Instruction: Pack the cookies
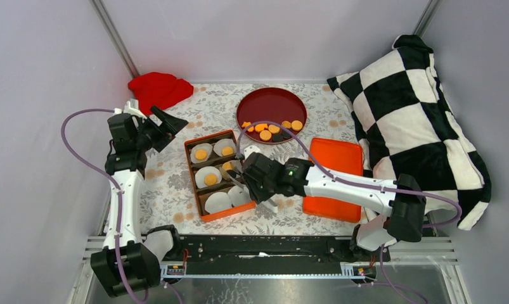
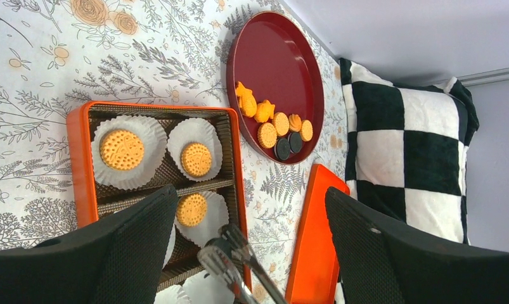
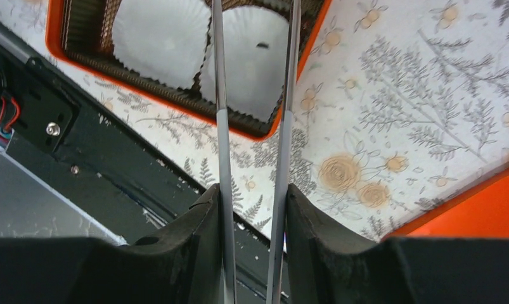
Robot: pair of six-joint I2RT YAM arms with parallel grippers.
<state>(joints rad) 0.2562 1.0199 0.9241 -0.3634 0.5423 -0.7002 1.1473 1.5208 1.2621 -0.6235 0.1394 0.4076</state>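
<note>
Orange and black cookies (image 1: 274,130) lie at the near edge of a dark red plate (image 1: 270,101), also seen as cookies (image 2: 280,126) in the left wrist view. An orange box (image 1: 189,171) of white paper cups holds four orange cookies (image 2: 122,150); its near cups (image 3: 156,38) are empty. My right gripper (image 1: 255,177) (image 3: 251,190) is shut on metal tongs (image 3: 221,126), whose tips (image 2: 223,250) hang over the box's right middle cup with something dark between them. My left gripper (image 1: 175,123) (image 2: 250,192) hovers open and empty, left of the box.
An orange lid (image 1: 331,180) lies right of the box. A red cloth (image 1: 160,88) sits at the back left, and a black-and-white checked pillow (image 1: 416,126) fills the right side. The black rail (image 1: 270,247) runs along the near edge.
</note>
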